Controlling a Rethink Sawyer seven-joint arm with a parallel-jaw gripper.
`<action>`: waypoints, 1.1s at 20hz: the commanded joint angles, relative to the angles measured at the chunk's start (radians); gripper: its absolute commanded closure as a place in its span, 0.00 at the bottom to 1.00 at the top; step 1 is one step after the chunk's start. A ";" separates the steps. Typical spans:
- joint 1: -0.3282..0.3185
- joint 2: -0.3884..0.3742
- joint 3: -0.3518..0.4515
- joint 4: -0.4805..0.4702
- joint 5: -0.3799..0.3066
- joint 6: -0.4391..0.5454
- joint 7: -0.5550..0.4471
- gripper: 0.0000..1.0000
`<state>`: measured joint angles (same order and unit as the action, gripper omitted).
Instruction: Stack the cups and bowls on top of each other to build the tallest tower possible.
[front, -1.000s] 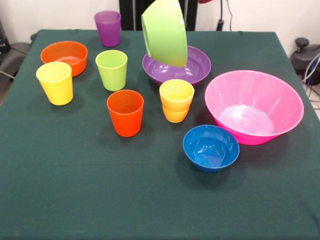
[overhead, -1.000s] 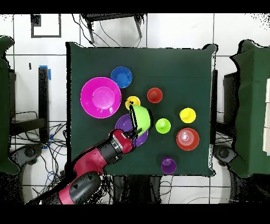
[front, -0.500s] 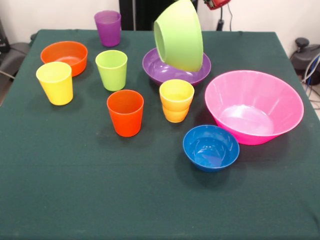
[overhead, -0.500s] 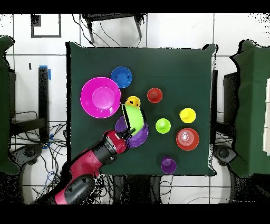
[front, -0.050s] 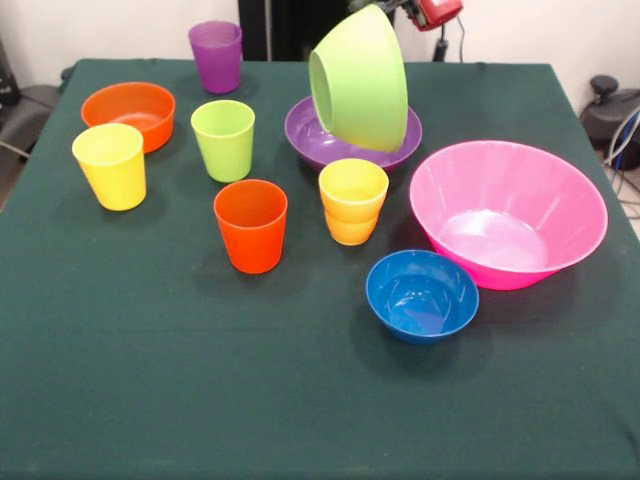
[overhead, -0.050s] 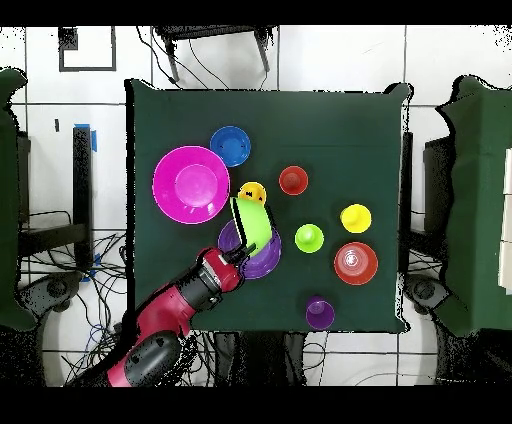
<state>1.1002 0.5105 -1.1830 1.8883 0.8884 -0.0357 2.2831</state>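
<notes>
Front view, left to right on green tabletop (front, -0.050s: 150, 380). Far left: yellow cup (front, -0.050s: 110, 165) upright, orange bowl (front, -0.050s: 129, 113) just behind it. Next: lime green cup (front, -0.050s: 223, 139), purple cup (front, -0.050s: 216, 56) near far edge, orange-red cup (front, -0.050s: 250, 225) nearer the camera. Centre: yellow-orange cup (front, -0.050s: 352, 201), looks like two nested. Behind it purple bowl (front, -0.050s: 338, 137), upright. Lime green bowl (front, -0.050s: 361, 77) held tilted on edge above purple bowl, opening facing right; contact between them not discernible. Tool (overhead, -0.050s: 240, 254) clamped on lime green bowl's rim, seen overhead. Right: blue bowl (front, -0.050s: 421, 296) near front, large pink bowl (front, -0.050s: 508, 213) just beside it, upright.
</notes>
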 joint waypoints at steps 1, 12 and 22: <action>0.019 0.084 0.101 -0.051 0.061 0.047 0.238 1.00; 0.049 0.145 0.085 -0.058 0.104 0.095 0.268 1.00; 0.072 0.240 0.050 -0.080 0.158 0.150 0.298 1.00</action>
<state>1.1525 0.6615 -1.1992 1.8917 0.9886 -0.0270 2.3226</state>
